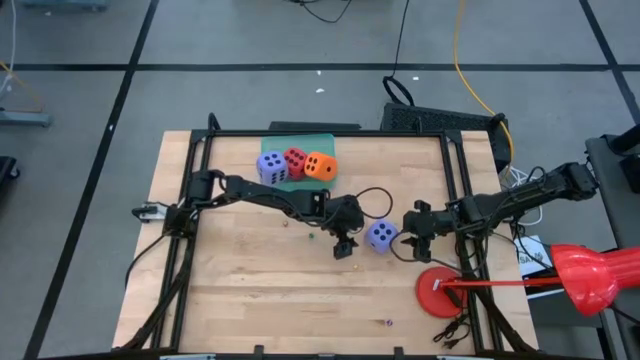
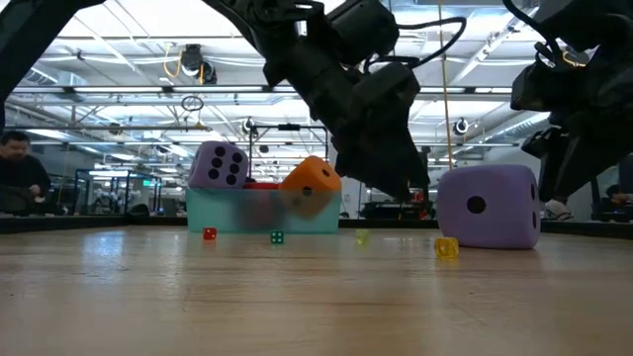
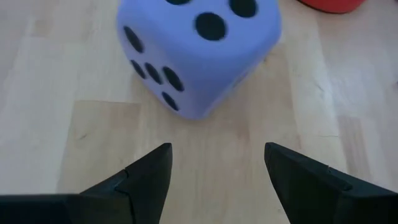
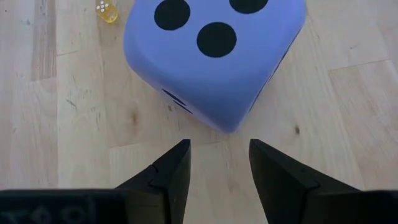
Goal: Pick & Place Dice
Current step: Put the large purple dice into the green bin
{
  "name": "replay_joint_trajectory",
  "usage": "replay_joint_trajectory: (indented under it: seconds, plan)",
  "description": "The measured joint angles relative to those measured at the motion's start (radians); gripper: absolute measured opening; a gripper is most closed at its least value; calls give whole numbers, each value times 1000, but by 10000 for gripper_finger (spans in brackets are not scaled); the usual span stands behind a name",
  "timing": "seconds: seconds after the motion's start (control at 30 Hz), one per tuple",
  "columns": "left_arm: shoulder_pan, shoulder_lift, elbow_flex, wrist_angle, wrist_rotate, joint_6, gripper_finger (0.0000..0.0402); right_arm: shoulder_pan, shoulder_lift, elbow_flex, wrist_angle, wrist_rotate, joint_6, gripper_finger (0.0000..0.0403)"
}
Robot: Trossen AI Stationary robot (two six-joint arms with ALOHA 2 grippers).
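Dice sit in two groups on the wooden table (image 1: 250,290). Three of them, a purple-blue die (image 1: 271,167), a red die (image 1: 295,161) and an orange die (image 1: 320,167), crowd together in a row at about 12 o'clock from the table's middle, in and on a high-walled green bin (image 1: 300,147); the purple-blue one is at the 9 o'clock end, the orange one at the 3 o'clock end, and each touches its neighbour. In the low view the orange die (image 2: 310,184) looks tilted against the bin's front wall (image 2: 227,211), while the purple-blue die (image 2: 219,164) stands on top.

A second purple-blue die (image 1: 380,235) rests alone on the bare wood, at about 3 o'clock from the table's middle, between the two grippers and apart from both. It stands flat on the table (image 2: 489,207).

The left gripper (image 1: 344,246) is just beside this die at its 9 o'clock side, low over the wood. Its fingers (image 3: 152,171) are spread apart with nothing between them, and the die (image 3: 196,50) lies just ahead of their tips.

The right gripper (image 1: 411,240) is just beside the same die at its 3 o'clock side. Its fingers (image 4: 177,168) are parted by a narrower gap, also holding nothing, with the die (image 4: 214,59) just ahead.

A tiny yellow die (image 4: 107,10) lies near the big one. A tiny red die (image 2: 209,233) and a tiny green die (image 2: 277,236) lie in front of the bin.

A red disc (image 1: 438,293) sits at about 4 o'clock on the table.
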Motion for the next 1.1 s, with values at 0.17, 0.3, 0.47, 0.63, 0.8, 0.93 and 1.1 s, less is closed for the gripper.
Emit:
replay_joint_trajectory:
  seconds: [0.17,0.3,0.47,0.63,0.8,0.93,1.1]
  plan:
    - [-5,9,0,21,-21,21,267,0,23,0,6,0,-3,153]
    - [-5,33,0,55,-20,8,267,0,71,0,43,-2,-9,153]
    - [-10,77,0,97,-17,-20,267,0,143,0,131,-57,-27,153]
    - [-13,78,0,112,-27,-22,267,0,203,0,189,-76,-31,153]
    - [-7,81,13,126,-50,20,267,-1,250,0,218,-75,-31,153]
    - [5,79,45,112,-50,76,267,-1,276,0,220,-73,2,153]
    - [12,78,105,69,-50,140,267,-10,288,0,222,-36,30,153]
